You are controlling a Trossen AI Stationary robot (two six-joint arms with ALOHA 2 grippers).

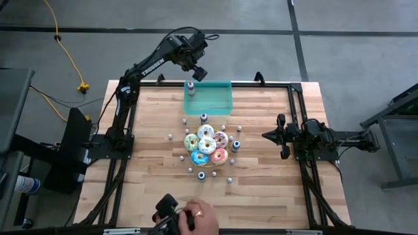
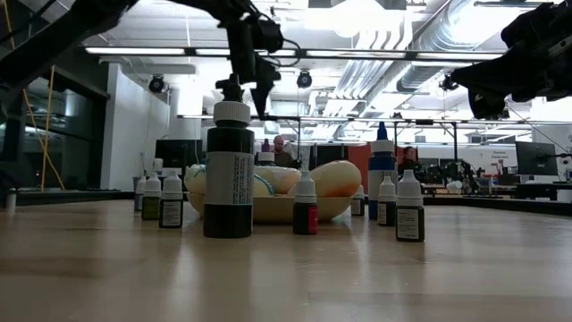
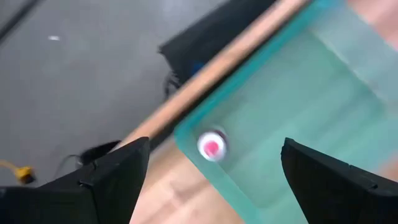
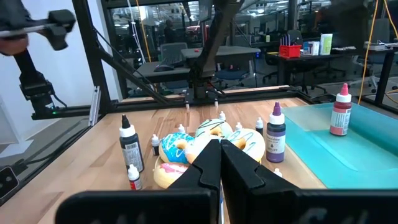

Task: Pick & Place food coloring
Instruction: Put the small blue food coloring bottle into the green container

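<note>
The left gripper [image 1: 198,73], fingers spread wide, is hanging above the small red-capped food coloring bottle [image 1: 191,86] standing in the translucent teal rectangular tray [image 1: 215,101], so it should be rising straight, not tipping it.

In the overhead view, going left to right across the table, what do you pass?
Left gripper above the tray's far left corner, red-capped bottle in the teal tray, donuts, right gripper.
</note>
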